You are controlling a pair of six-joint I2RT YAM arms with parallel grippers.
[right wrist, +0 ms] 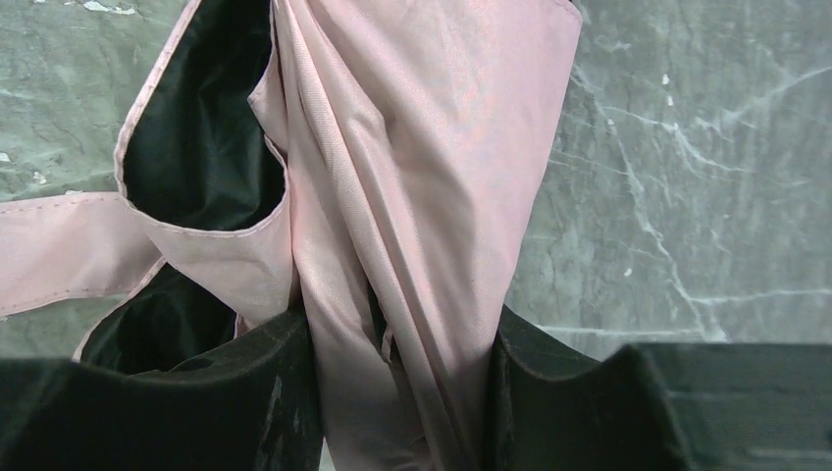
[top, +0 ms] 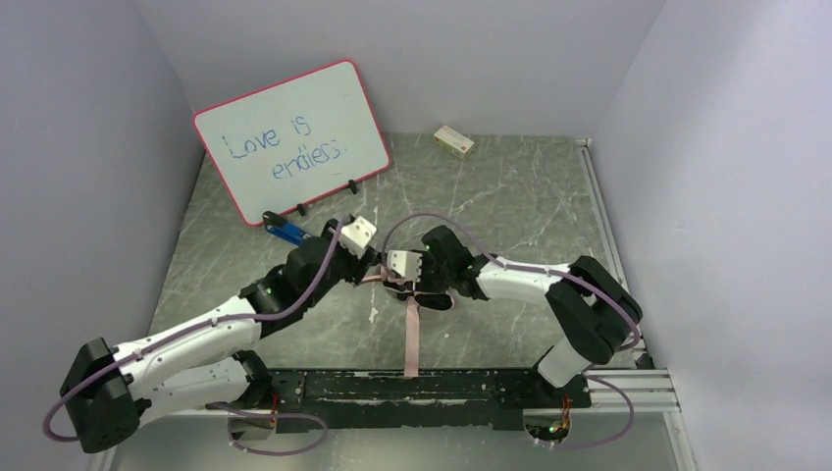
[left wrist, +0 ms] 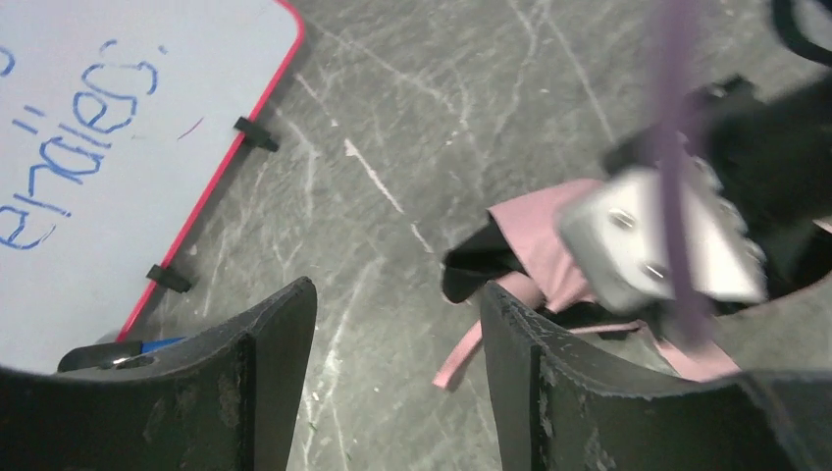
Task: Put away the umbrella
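In the right wrist view is the compact umbrella (right wrist: 412, 196), its folded canopy pale pink outside and black inside, seen pinched between the fingers of the right end effector (right wrist: 402, 339). The left end effector (left wrist: 397, 294) is shown spread apart and empty, just beside the umbrella, which is partly hidden there by the right wrist. From above, the umbrella is found in the middle of the grey marbled bench (top: 510, 196), its pink strap (top: 411, 343) trailing toward the near edge. A pink-framed whiteboard (top: 294, 137), a blue marker (top: 285, 228) and a small cream box (top: 454, 140) are set behind.

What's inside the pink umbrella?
Black lining shows in the open folds of the umbrella. The right hand squeezes the cloth together in the middle, so any shaft or ribs inside are covered and cannot be seen.
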